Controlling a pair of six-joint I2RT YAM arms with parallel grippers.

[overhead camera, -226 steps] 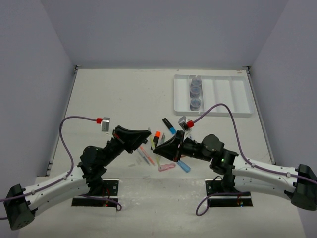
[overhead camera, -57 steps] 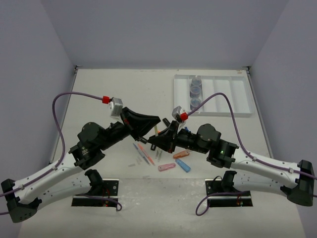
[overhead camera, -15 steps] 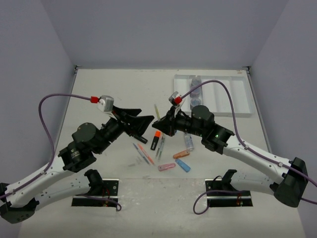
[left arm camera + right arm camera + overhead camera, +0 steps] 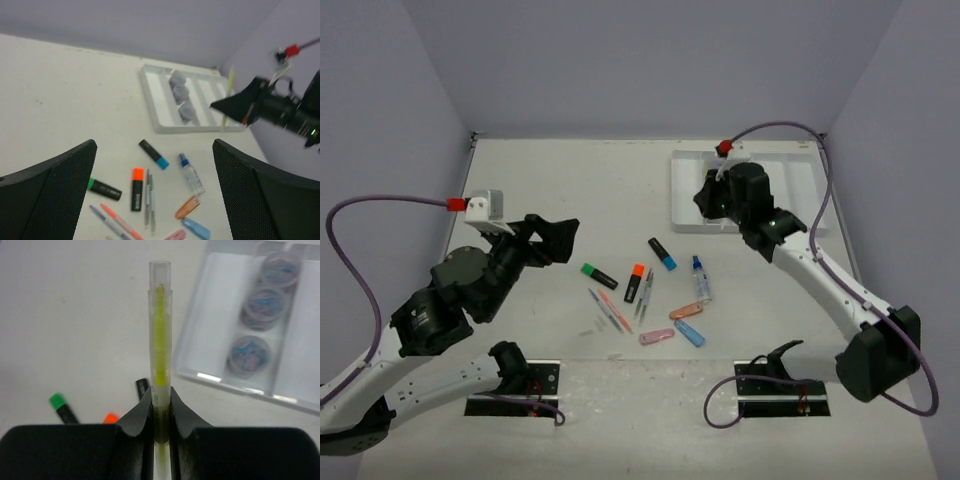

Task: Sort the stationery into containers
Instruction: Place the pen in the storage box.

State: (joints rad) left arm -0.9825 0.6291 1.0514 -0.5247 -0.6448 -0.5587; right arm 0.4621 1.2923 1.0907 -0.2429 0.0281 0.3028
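We see the left gripper [image 4: 558,240] at the left of the top view, above the bare worktop [image 4: 570,180], with its jaws spread wide and nothing between them. The right gripper [image 4: 161,392] is at the upper right of the top view, where it covers the left part of the white tray [image 4: 798,200]. Its jaws are pressed on a yellow-green pen [image 4: 160,340] with a clear barrel, and most of the pen stands out beyond the fingertips. In the right wrist view the pen lies in the middle of the frame, just left of the tray's edge; it is in the air and not in any compartment. Three round jars [image 4: 250,355] sit in a row in the second compartment from the tray's left side. In the lower middle of the top view the other stationery is loose on the worktop: the green-capped highlighter [image 4: 599,275], the orange-capped highlighter [image 4: 635,283], the blue-capped highlighter [image 4: 662,254], a small bottle [image 4: 701,280], some thin pens [image 4: 610,311] and three capsule pieces [image 4: 686,312].
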